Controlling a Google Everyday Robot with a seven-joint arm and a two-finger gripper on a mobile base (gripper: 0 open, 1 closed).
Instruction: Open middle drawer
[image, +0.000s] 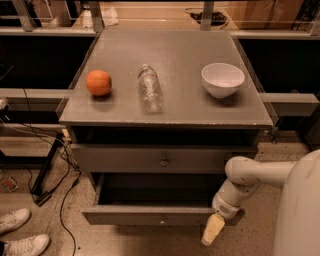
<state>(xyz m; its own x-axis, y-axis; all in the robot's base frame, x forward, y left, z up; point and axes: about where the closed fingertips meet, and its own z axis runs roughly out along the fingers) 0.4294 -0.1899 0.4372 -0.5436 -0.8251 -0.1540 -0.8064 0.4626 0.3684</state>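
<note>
Grey cabinet (165, 121): middle drawer (125, 216) stands pulled out; gripper (211, 234) at its front's right end, knob (161, 219) leftward; grip state unreadable.

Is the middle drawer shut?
No, the middle drawer stands pulled out, its dark inside showing, with the pincer beside its right front corner.

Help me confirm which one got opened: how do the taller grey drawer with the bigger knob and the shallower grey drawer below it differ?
The taller grey flat-fronted drawer is pushed in; the shallower grey middle drawer is pulled out, its dark inside showing. The taller drawer's front and knob look bigger than the middle drawer's. The gripper hangs by the middle drawer's right front corner, clear of the taller drawer. Both have one round central knob.
</note>
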